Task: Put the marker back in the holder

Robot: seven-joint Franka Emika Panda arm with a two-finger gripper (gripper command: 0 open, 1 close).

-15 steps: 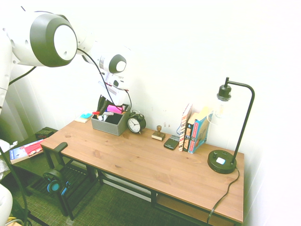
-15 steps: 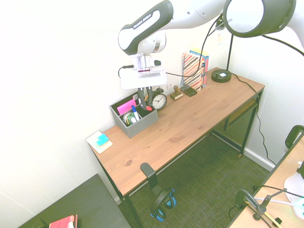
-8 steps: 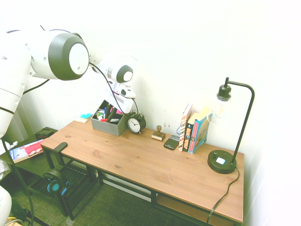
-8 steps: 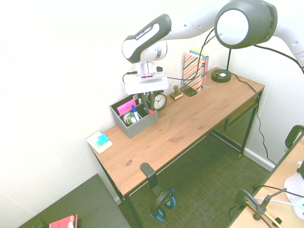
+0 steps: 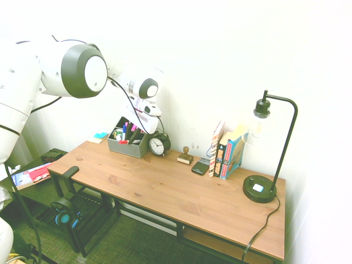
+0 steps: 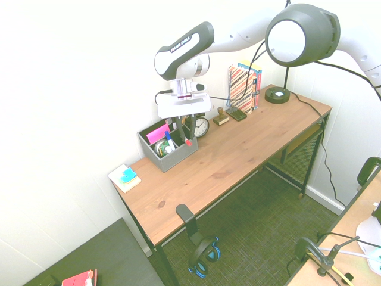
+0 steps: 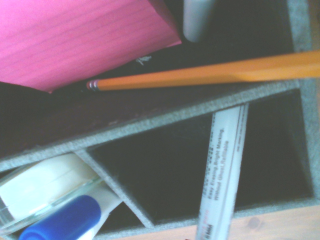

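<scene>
Gripper: over the grey holder, fingers slightly parted about the marker, grip uncertain. Marker: leans in the compartment nearest the black clock, red cap up.

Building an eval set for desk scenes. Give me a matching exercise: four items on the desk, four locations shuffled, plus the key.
Items
1. marker
2. alarm clock
3. desk lamp
4. sticky note pad

Places
A. desk corner on the far side of the holder from the clock
B. far end of the desk, past the books
C. standing in the holder, red cap up, under the gripper
D. right beside the holder, between it and the wooden stamp

Pairs: 1-C, 2-D, 3-B, 4-A
</scene>
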